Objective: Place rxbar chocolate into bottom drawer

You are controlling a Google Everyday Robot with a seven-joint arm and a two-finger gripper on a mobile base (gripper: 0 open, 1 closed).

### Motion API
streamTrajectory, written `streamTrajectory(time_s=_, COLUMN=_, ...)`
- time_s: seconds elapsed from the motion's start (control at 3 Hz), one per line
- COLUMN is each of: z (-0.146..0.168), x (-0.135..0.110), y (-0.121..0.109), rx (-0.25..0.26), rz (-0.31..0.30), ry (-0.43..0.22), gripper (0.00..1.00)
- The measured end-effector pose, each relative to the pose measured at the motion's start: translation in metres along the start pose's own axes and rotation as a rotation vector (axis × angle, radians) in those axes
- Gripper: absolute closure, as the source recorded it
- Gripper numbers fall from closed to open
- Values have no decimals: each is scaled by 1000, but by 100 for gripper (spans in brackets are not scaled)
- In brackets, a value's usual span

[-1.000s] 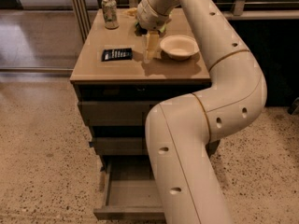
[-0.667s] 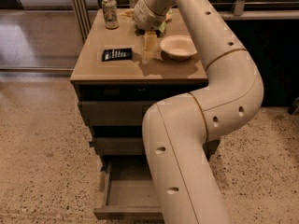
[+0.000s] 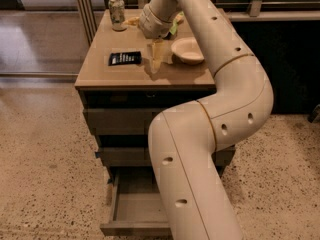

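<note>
The pincer [image 3: 157,56] hung over the bench [image 3: 100,74], barely shifted from a second before, just left of the bowl [image 3: 187,50]. Whether it stood wide or narrow I could not tell. The rxbar chocolate [image 3: 125,58] lay flat where it had been, just left of the pincer. Far below, the bottom drawer [image 3: 135,211] stayed pulled open.

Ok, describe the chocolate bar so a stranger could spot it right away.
Look on the cabinet top, left of the gripper that hangs beside the white bowl. The rxbar chocolate is the only flat black wrapper there, unlike the upright can behind it.
</note>
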State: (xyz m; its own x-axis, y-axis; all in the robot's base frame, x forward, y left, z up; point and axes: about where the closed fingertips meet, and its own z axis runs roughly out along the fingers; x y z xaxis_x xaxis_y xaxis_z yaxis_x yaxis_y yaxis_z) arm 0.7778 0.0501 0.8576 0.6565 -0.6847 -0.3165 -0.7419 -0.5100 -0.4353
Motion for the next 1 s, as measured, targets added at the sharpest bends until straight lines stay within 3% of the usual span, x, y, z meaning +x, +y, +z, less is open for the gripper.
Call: streamTrajectory(time_s=1.0, z=19, x=0, y=4, rx=-36, rz=-45, ry=-14, gripper=0)
